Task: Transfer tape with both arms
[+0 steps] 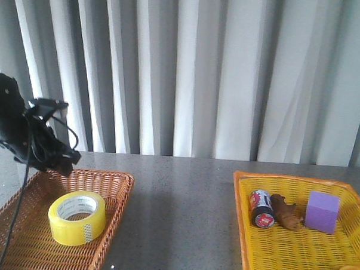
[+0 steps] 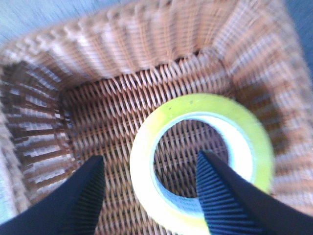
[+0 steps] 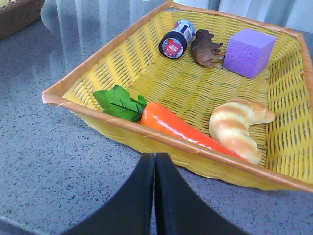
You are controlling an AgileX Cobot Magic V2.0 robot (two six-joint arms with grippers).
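Observation:
The yellow tape roll (image 1: 76, 217) lies flat in the brown wicker basket (image 1: 121, 189) at the left. It also shows in the left wrist view (image 2: 142, 166), close below the fingers. My left gripper (image 2: 150, 164) is open above it, one finger over the roll's hole, the other outside the rim. In the front view the left arm (image 1: 30, 137) hangs above the basket's far end. My right gripper (image 3: 155, 161) is shut and empty over the grey table, in front of the yellow basket (image 3: 161, 137).
The yellow basket (image 1: 243, 203) at the right holds a small can (image 1: 262, 208), a brown toy animal (image 1: 286, 212), a purple cube (image 1: 322, 211), a croissant (image 3: 239, 127) and a toy carrot (image 3: 171, 125). White curtains hang behind the table.

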